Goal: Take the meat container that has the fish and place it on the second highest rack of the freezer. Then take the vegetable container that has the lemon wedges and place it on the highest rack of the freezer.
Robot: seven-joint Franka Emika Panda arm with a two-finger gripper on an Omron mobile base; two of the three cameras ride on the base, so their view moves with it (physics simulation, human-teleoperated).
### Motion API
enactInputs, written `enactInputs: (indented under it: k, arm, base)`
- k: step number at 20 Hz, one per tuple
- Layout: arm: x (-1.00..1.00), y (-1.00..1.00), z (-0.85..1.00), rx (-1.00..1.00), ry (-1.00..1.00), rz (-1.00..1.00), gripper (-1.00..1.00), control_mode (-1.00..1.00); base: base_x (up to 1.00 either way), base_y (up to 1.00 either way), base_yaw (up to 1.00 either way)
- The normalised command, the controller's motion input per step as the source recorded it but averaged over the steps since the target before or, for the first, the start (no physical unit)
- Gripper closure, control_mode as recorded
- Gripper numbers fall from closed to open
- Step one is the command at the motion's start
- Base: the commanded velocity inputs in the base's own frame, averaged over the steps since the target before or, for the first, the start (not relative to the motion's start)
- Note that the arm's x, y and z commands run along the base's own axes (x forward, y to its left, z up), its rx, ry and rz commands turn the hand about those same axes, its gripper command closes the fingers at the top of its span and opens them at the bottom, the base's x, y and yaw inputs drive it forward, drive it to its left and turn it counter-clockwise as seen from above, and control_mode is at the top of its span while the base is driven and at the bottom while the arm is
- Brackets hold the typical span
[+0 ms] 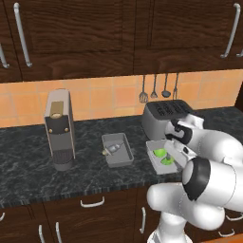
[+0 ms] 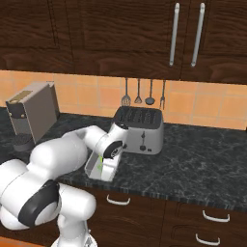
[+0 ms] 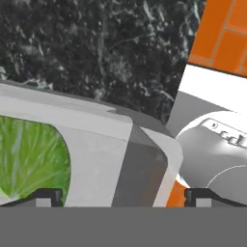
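The vegetable container (image 1: 159, 163) is a shallow grey tray on the dark counter in front of the toaster, with bright green lemon wedges (image 1: 160, 153) inside. My gripper (image 1: 177, 153) hangs low over its right end. In the hand view my gripper (image 3: 123, 198) is open. One fingertip is over a lemon wedge (image 3: 29, 154) inside the vegetable container (image 3: 111, 159), the other outside its corner wall. The hand partly hides the vegetable container (image 2: 92, 170) in the right base view. The meat container (image 1: 121, 155) lies to the left with the small fish (image 1: 111, 150) in it. The freezer is out of view.
A coffee machine (image 1: 59, 128) stands left on the black counter (image 1: 28, 161). A silver toaster (image 2: 140, 128) sits right behind the trays, with utensils (image 1: 159, 88) hanging on the orange tile wall. Dark cabinets run above, and drawers lie below the counter's front edge.
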Motion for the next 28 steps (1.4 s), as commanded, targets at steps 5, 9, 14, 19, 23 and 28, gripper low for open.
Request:
enactInputs:
  k: [5, 9, 14, 19, 23, 28]
  arm:
    - [0.04, 0.0, -0.29, 0.0, 0.02, -0.01, -1.0, -1.0]
    - [-0.1, 0.08, -0.67, 0.0, 0.14, -0.04, 1.0, -1.0]
    - [-0.04, 0.03, -0.19, 0.0, 0.04, 0.0, 1.0, -1.0]
    - [-0.15, 0.0, 0.0, 0.0, -0.01, 0.0, 1.0, -1.0]
    - [-0.41, 0.0, 0.02, 0.0, -0.24, 0.0, 1.0, -1.0]
    - [-0.7, 0.0, 0.51, 0.0, -0.47, -0.02, 1.0, -1.0]
  base:
    - [0.0, 0.0, 0.0]
    - [0.0, 0.0, 0.0]
    - [0.0, 0.0, 0.0]
    - [0.0, 0.0, 0.0]
    - [0.0, 0.0, 0.0]
    - [0.0, 0.0, 0.0]
